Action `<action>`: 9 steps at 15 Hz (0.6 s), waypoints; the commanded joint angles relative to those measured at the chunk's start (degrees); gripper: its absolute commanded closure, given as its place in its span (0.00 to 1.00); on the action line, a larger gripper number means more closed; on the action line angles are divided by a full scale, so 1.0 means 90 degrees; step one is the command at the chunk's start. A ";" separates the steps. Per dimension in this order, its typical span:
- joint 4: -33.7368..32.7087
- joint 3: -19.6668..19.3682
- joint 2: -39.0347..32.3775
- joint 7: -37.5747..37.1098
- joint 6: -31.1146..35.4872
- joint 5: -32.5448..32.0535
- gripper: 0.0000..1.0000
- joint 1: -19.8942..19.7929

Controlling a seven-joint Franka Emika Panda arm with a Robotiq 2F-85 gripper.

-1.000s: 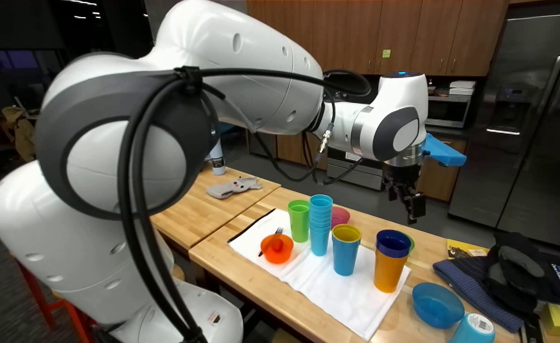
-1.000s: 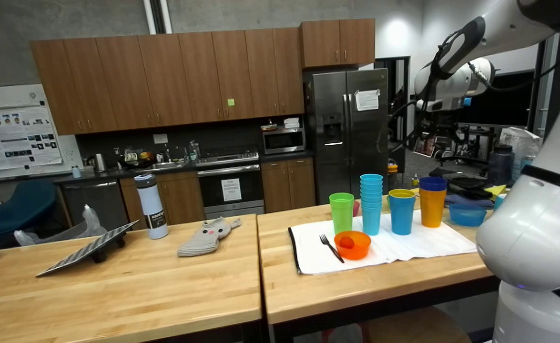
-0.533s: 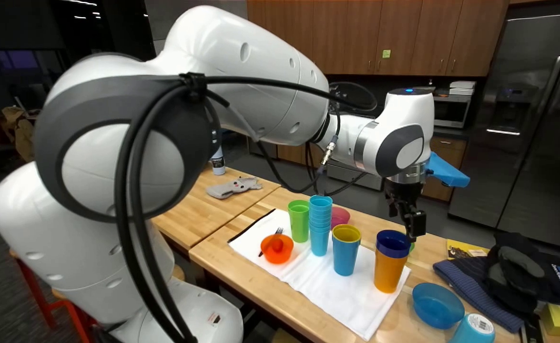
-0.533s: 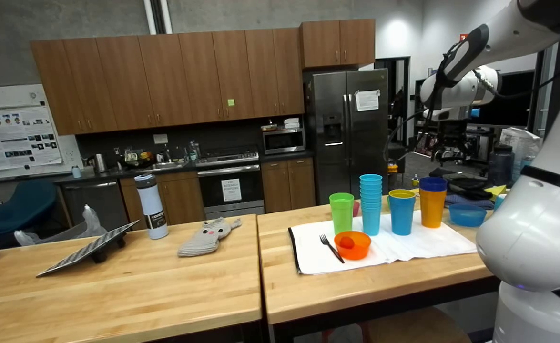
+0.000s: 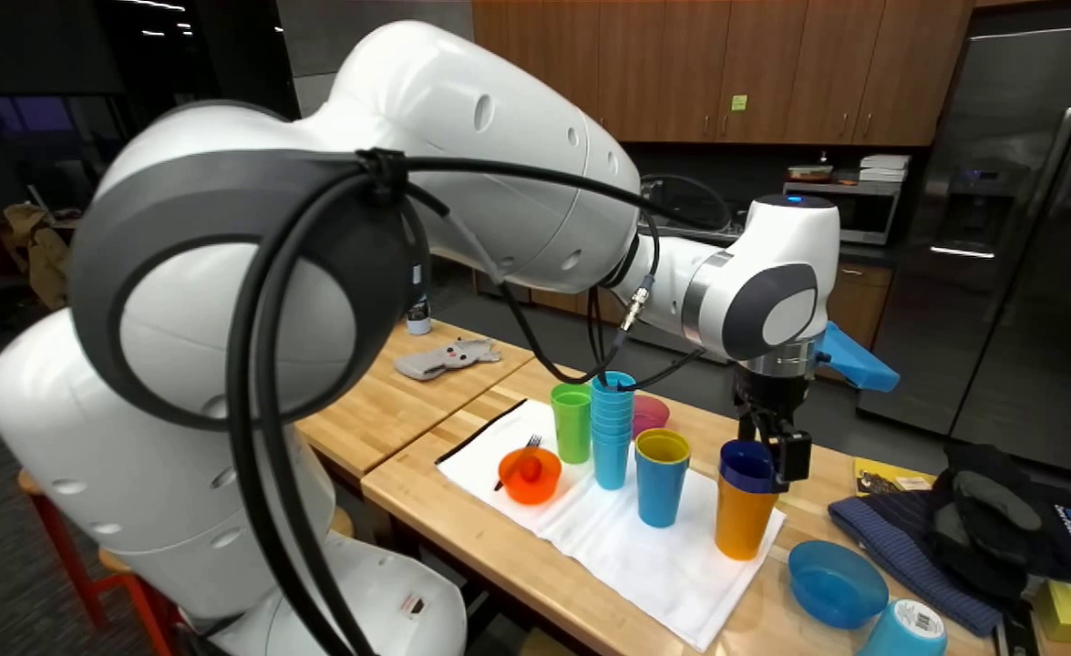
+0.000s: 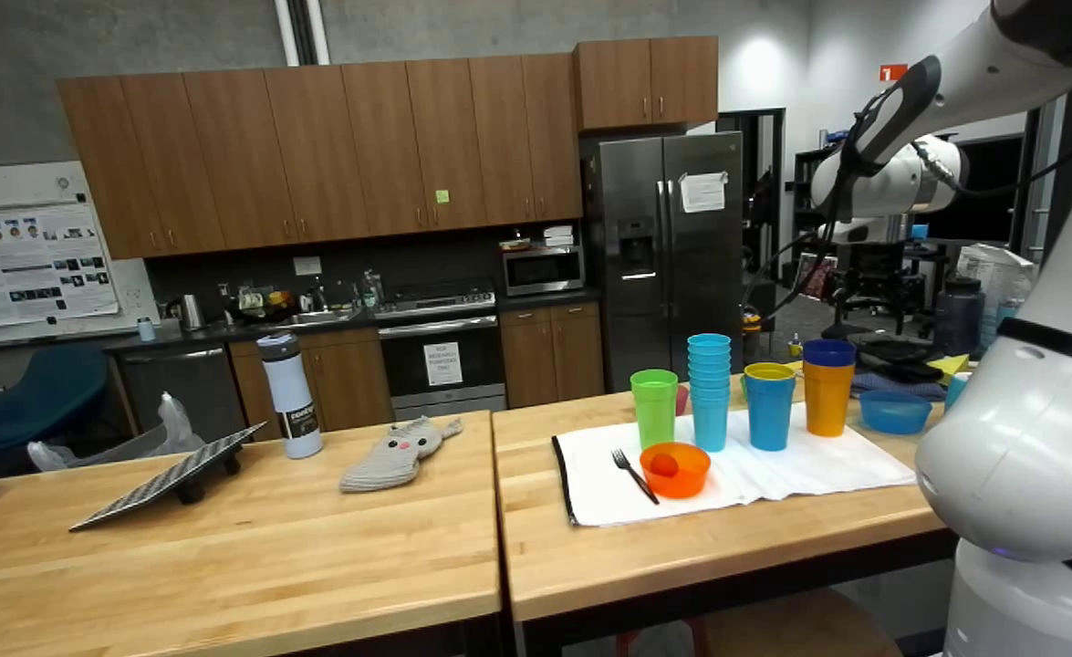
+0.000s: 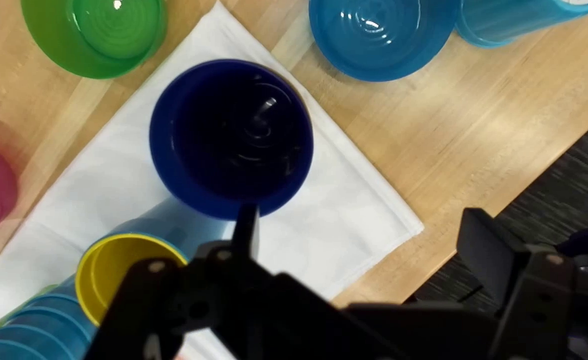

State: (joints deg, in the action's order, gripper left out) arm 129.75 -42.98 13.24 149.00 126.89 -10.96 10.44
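My gripper stands wide open in the wrist view with nothing between its fingers. One black finger overlaps the near rim of a dark blue cup; whether it touches I cannot tell. That cup is nested upright in an orange cup on a white cloth. In an exterior view the gripper is at rim height, by the right side of this pair. Beside it stands a blue cup with a yellow one inside, then stacked light blue cups and a green cup.
An orange bowl holding a reddish ball stands by a dark fork. Around the cloth are a green bowl, a pink bowl, a blue bowl and a light blue cup. Dark gloves lie at the right.
The arm has come down steadily, bringing my gripper from above the table to the rim of the dark blue cup. It stays open; the tableware has not moved.
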 commanded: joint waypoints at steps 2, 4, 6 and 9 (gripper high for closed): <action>-0.0162 -0.0388 -0.0137 0.0000 -0.0482 0.0024 0.00 0.0430; -0.0195 -0.0556 -0.0180 0.0000 -0.0698 0.0007 0.00 0.0569; -0.0205 -0.0735 -0.0196 0.0000 -0.0772 -0.0059 0.00 0.0689; -0.0245 -0.1039 -0.0191 0.0001 -0.0738 -0.0202 0.00 0.0884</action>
State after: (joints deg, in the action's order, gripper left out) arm 129.33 -49.22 11.88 149.00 121.24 -11.52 15.91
